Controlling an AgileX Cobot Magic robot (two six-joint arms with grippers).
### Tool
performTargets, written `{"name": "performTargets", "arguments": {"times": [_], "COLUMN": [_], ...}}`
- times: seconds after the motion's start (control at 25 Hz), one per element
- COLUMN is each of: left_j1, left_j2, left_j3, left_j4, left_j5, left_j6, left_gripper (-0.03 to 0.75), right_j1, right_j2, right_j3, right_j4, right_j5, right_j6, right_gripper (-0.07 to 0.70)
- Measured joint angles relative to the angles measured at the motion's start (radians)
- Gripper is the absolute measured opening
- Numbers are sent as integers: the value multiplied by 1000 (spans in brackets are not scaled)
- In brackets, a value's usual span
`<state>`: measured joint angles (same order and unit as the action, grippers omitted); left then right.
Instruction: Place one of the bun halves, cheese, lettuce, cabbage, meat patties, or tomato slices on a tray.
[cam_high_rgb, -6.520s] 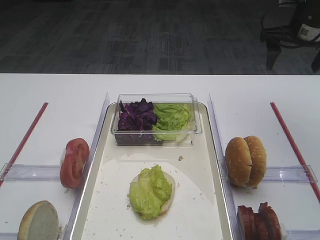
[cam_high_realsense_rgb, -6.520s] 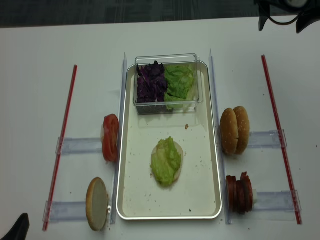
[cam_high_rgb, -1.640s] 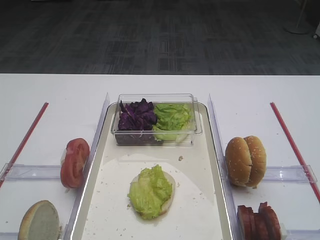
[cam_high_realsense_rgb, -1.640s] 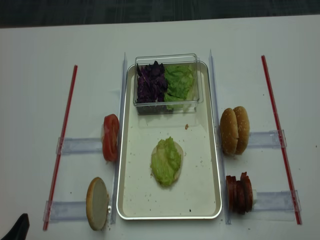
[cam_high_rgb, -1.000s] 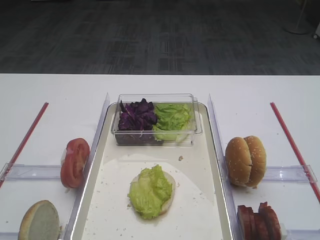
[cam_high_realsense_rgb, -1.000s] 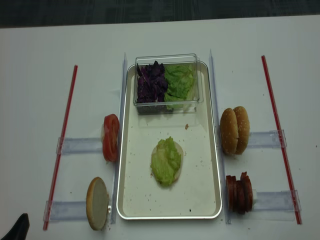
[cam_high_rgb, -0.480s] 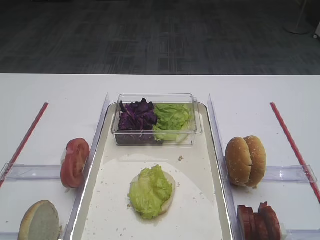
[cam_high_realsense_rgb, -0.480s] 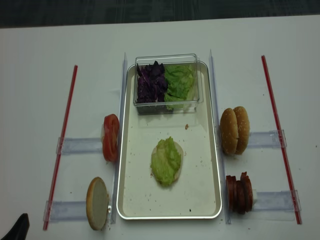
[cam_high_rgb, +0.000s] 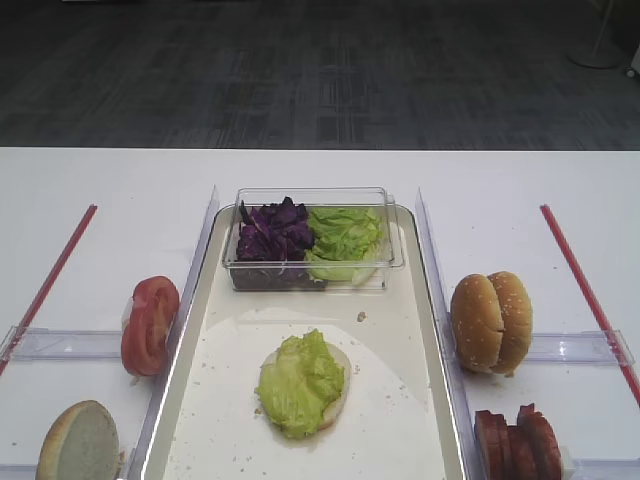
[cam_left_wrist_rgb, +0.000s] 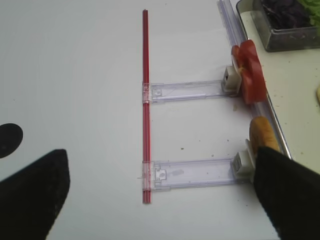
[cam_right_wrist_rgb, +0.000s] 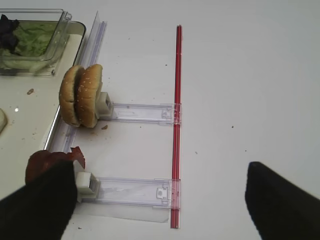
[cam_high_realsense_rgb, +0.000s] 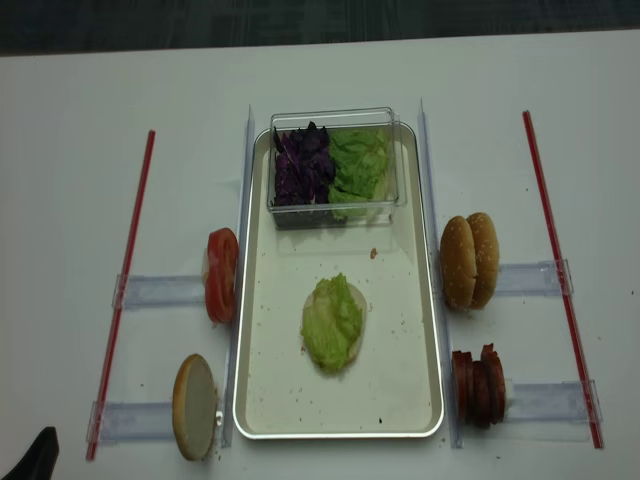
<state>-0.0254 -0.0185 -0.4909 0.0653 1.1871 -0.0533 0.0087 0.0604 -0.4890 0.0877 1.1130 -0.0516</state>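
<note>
I see the tray (cam_high_realsense_rgb: 260, 400), a cream-white rectangle with a shiny metal rim and scattered crumbs, in the middle of the white tabletop (cam_high_realsense_rgb: 70, 150). Near its centre a pale bun half lies flat with a ruffled light-green lettuce (cam_high_realsense_rgb: 331, 322) leaf on top, covering most of it. At the tray's far end stands a clear plastic box (cam_high_realsense_rgb: 335, 208) with dark purple shredded cabbage (cam_high_realsense_rgb: 303, 166) on its left side and more green leaves on its right.

Left of the tray, the bright red tomato slices (cam_high_realsense_rgb: 221, 274) stand on edge against a clear plastic rail (cam_high_realsense_rgb: 160, 291), and nearer me another bun half (cam_high_realsense_rgb: 194, 405) stands on edge, pale face showing. On the right, two sesame-seeded bun halves (cam_high_realsense_rgb: 469, 260) stand together, and the reddish-brown meat patties (cam_high_realsense_rgb: 478, 387) stand in a row nearer me. Red strips (cam_high_realsense_rgb: 127, 270) bound both sides.

The right pincer (cam_right_wrist_rgb: 160, 205) hangs above the right rails, its dark fingers (cam_right_wrist_rgb: 35, 205) spread wide and empty. The left pincer (cam_left_wrist_rgb: 160, 195) hovers likewise over the left rails, released, fingers (cam_left_wrist_rgb: 30, 195) far apart, gripping nothing.
</note>
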Motion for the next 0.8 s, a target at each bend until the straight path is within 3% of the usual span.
{"name": "performTargets", "arguments": {"times": [0.8], "left_j1": [0], "left_j2": [0], "left_j3": [0], "left_j4": [0], "left_j5": [0], "left_j6": [0], "left_gripper": [689], "right_j1": [0], "right_j2": [0], "right_j3": [0], "right_j4": [0], "right_j5": [0], "right_j6": [0], "right_gripper": [692]}}
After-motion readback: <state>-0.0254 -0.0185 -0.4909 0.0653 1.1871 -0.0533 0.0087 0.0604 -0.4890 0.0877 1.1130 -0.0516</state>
